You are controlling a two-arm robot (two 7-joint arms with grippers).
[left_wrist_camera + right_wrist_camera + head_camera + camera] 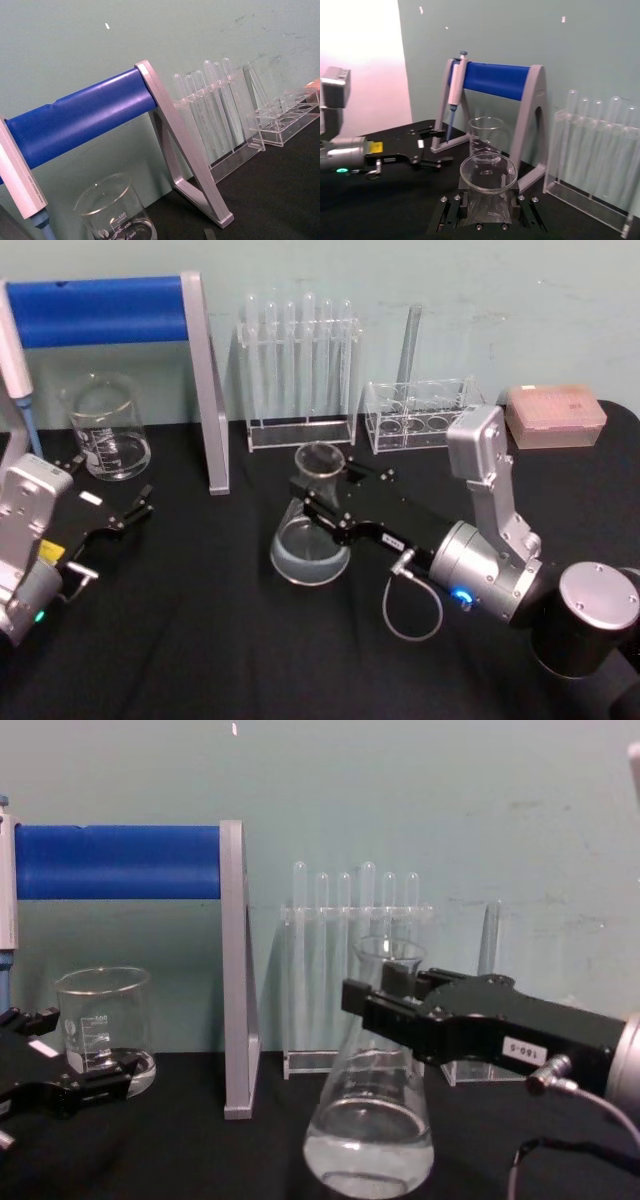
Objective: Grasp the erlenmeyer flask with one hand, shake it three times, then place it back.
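A black cloth [200,640] covers the table and meets a pale green wall [480,300] across the top of the head view. At the centre of the frame the erlenmeyer flask [312,525] stands upright with its base low against the cloth; I cannot tell whether it rests there. The right gripper [322,495] reaches in from the lower right and is clamped around the flask's neck, one jaw on either side. The left gripper [112,485] sits at the left edge with its fingers spread, holding nothing, just below a beaker [105,430]. Along the wall, from upper left to upper right, are:

- a grey stand with a blue bar [100,310] carrying a pipette [15,360]
- a rack of test tubes [300,370]
- a lower clear rack [420,415]
- a pink box [555,415]

A thin cable loop [410,610] lies beneath the right arm.
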